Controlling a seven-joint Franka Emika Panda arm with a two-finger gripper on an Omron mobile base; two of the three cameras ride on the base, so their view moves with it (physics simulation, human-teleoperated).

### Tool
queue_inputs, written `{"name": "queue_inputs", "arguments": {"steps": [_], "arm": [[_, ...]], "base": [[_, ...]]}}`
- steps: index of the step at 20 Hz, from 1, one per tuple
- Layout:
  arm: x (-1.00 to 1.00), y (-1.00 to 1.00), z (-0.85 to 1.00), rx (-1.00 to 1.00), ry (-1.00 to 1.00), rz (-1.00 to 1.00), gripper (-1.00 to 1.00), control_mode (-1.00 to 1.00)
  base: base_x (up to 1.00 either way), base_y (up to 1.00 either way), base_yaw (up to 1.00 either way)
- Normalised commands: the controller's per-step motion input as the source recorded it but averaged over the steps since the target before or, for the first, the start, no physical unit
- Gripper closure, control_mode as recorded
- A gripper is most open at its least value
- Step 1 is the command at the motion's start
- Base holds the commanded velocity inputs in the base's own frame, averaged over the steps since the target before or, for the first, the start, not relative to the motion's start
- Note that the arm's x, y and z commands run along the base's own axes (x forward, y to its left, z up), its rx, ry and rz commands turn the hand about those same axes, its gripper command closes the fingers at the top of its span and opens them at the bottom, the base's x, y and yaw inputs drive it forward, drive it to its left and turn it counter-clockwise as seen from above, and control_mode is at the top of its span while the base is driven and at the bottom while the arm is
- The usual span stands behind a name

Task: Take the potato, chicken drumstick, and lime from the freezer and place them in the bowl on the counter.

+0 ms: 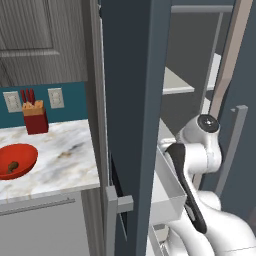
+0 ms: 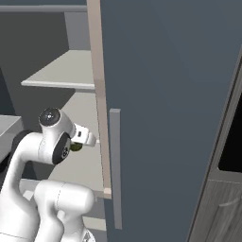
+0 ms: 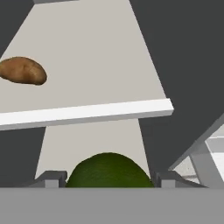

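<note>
Your gripper [image 3: 107, 180] is closed on the lime [image 3: 108, 170]: in the hand view the green ball sits squarely between the two finger tips [image 3: 51, 179], one on each side of it. In the right base view you can catch a sliver of the lime [image 2: 76, 147] at the wrist, inside the freezer [image 2: 165, 94] over a pale shelf [image 2: 90, 165]. Beyond the gripper, the potato [image 3: 22, 71] lies on another shelf [image 3: 87, 78], near the left edge in the hand view, well apart from the lime. Out on the counter [image 1: 60, 160], the bowl [image 1: 22, 155] sits near the front left edge, with the drumstick [image 1: 12, 166] lying inside it. A red knife block [image 1: 35, 117] stands at the counter's back edge, against the teal wall.
</note>
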Motion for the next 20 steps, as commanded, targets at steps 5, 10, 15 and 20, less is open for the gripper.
{"name": "queue_inputs", "arguments": {"steps": [5,10,15,20], "arm": [[-0.42,0.0,0.7,0.0,0.08,0.0,1.0,-1.0],[-0.47,0.0,0.41,0.0,0.02,0.0,1.0,-1.0],[-0.77,0.0,0.31,0.0,0.01,0.0,1.0,-1.0],[-0.54,0.01,0.5,0.0,0.02,0.0,1.0,-1.0]], "base": [[0.0,0.0,0.0],[0.0,0.0,0.0],[0.0,0.0,0.0],[0.0,0.0,0.0]]}}
